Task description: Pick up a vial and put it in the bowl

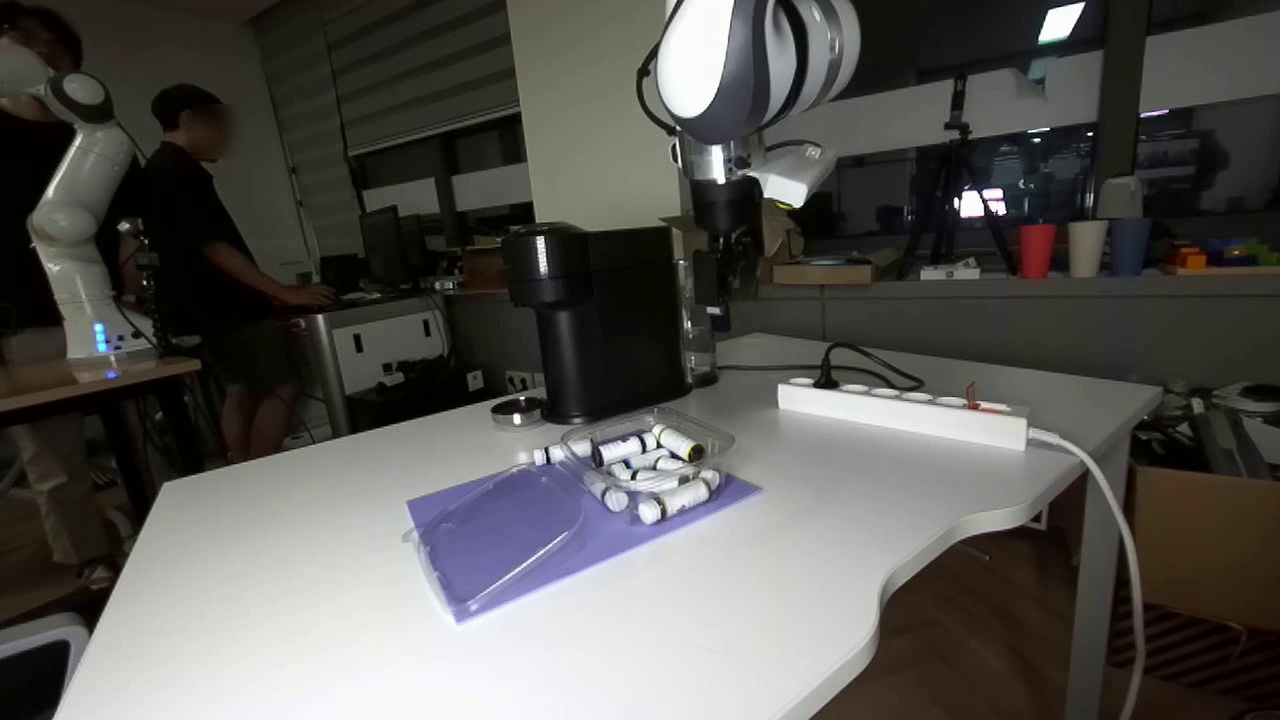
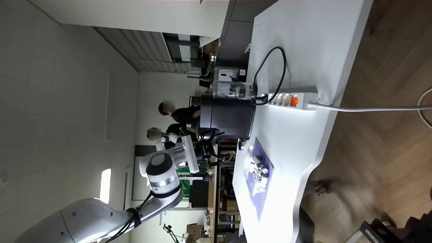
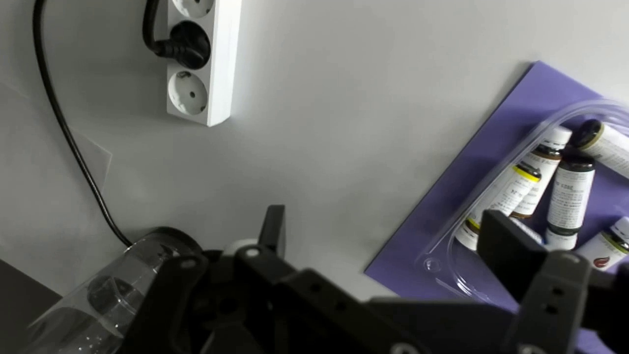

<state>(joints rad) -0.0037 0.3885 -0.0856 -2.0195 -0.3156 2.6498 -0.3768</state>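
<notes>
Several white-labelled vials with white caps lie in and around a clear plastic container (image 1: 722, 437) on a purple sheet (image 1: 530, 560). One vial with a yellow band (image 1: 678, 442) lies in the container; it also shows in the wrist view (image 3: 511, 194). The bowl (image 1: 518, 411), a small low dark round dish, stands on the table beside the black machine; it also shows in an exterior view (image 2: 240, 144) and is out of the wrist view. My gripper (image 1: 716, 318) is open and empty, held above the table near the machine. In the wrist view its fingers (image 3: 383, 231) are wide apart.
A tall black box-shaped machine (image 1: 620, 310) stands behind the bowl. A clear cylinder (image 1: 702, 355) stands beside it. A white power strip (image 1: 900, 415) with a black plugged cable (image 1: 870, 352) lies on the table. A clear lid (image 1: 500, 535) lies on the sheet.
</notes>
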